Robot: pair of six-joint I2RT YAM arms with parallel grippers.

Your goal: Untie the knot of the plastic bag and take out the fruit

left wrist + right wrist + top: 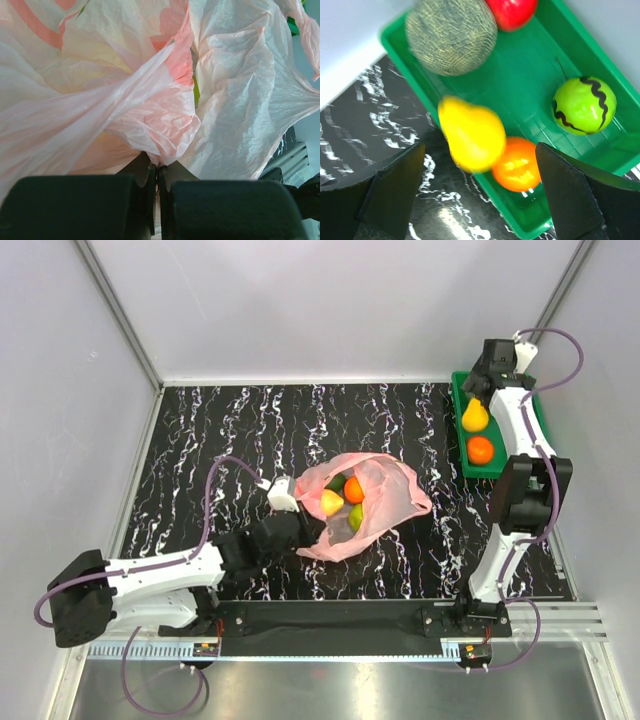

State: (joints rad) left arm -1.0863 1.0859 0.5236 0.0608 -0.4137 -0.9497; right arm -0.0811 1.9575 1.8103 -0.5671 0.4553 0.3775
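Note:
The pink plastic bag [385, 502] lies in the middle of the table with its mouth open; no knot shows. Inside it are a yellow fruit [331, 503], an orange one [354, 490] and a green one [355, 519]. My left gripper [300, 531] is shut on the bag's near-left edge, with pink film [165, 125] pinched between the jaws [159, 167]. My right gripper [482, 388] is open above the green tray [456, 400]. A blurred yellow pear [471, 132] sits below its jaws [480, 150], untouched, at the tray's edge.
The tray [530, 65] at the back right also holds an orange fruit [518, 164], a green fruit with a black squiggle [584, 106], a netted melon [451, 35] and a red fruit [511, 11]. Grey walls enclose the marbled black table [230, 440].

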